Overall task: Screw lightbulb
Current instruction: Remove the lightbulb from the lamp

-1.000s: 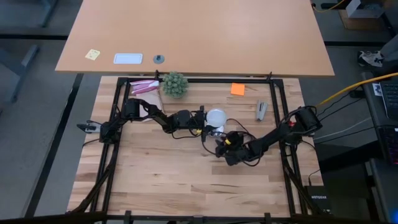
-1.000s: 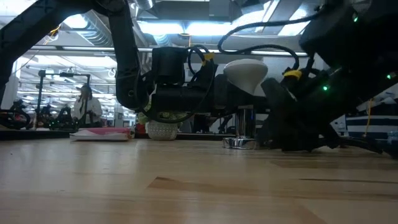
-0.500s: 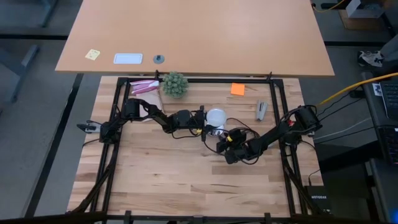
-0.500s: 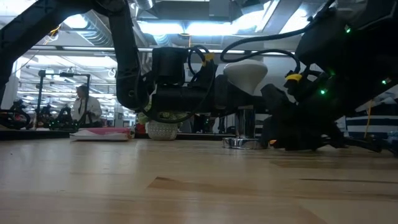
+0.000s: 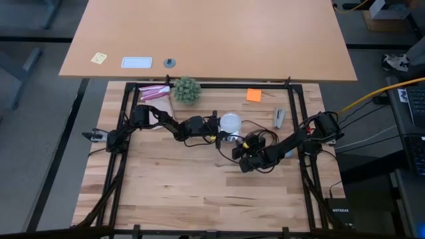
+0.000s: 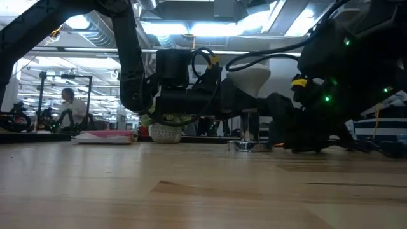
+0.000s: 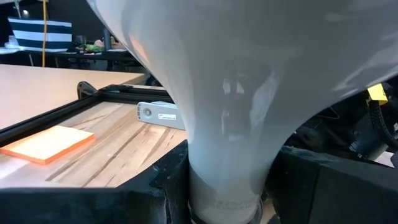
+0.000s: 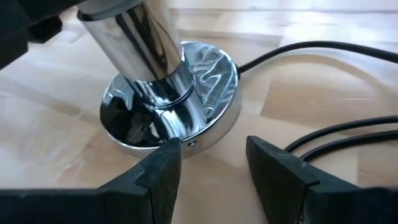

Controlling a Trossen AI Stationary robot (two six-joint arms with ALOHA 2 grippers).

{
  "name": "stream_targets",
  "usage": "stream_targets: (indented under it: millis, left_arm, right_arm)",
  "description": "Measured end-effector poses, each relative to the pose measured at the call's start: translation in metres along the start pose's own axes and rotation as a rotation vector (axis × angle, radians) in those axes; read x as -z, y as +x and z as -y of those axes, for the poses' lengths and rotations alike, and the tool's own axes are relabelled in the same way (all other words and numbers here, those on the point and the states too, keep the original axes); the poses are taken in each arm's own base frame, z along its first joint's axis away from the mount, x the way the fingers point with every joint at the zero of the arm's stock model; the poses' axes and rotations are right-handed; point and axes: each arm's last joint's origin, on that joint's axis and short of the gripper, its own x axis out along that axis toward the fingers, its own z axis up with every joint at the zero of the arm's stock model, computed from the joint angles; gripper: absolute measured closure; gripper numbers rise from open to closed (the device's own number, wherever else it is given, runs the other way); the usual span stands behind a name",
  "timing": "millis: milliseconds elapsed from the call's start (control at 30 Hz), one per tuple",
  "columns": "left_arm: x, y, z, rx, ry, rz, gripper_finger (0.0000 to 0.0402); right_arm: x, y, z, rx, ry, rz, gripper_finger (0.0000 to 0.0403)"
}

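Note:
The white lightbulb (image 5: 230, 123) stands upright, dome up, over the chrome socket's stem (image 6: 250, 124). Its neck fills the left wrist view (image 7: 227, 124). My left gripper (image 5: 218, 126) reaches in level from the table's left and is shut on the bulb. The socket's round chrome base (image 8: 205, 81) rests flat on the wood, and a black cord (image 8: 298, 50) leads off from it. My right gripper (image 8: 211, 163) is open and tipped down at the near rim of the base, a finger on each side of that spot. How far the bulb's screw base sits in the stem is hidden. My left gripper pinches the bulb's narrow neck (image 7: 224, 177), just above the greyish screw base, between its two fingers (image 7: 168, 183). The fingers come in level from the table's left. The bulb stays upright over the socket stem. My right gripper has one fingertip (image 8: 169, 149) close to the base's rim; whether it touches cannot be told.
A small green plant (image 5: 186, 89), a pink packet (image 5: 154, 93), an orange note (image 5: 254, 95) and a grey tool (image 5: 279, 117) lie along the far side. Black cords (image 8: 323, 134) loop beside my right gripper. Bare wood spreads toward the near edge (image 5: 199, 199).
My right gripper has tipped further down and edged toward the socket's base, staying open. My left gripper and the bulb have kept still.

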Motion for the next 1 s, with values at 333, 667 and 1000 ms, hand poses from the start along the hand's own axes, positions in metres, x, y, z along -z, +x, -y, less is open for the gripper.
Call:
stream_targets:
  millis: [333,667,1000]
  left_arm:
    - [0.0,0.0,-0.0003,-0.011,0.003,0.001,0.0243]
    - [0.0003,-0.0001,0.0007,-0.004,-0.001,-0.001,0.0243]
    - [0.0004,0.0,0.0025,0.001,-0.001,-0.002,0.0243]
  right_arm:
    - [-0.0006,0.0003,0.0013,0.013,-0.007,0.025,0.0215]
    - [-0.0018,0.0007,0.0055,0.053,-0.042,0.073,0.0215]
    - [-0.0035,0.0019,0.0059,0.063,-0.038,0.101,0.0215]
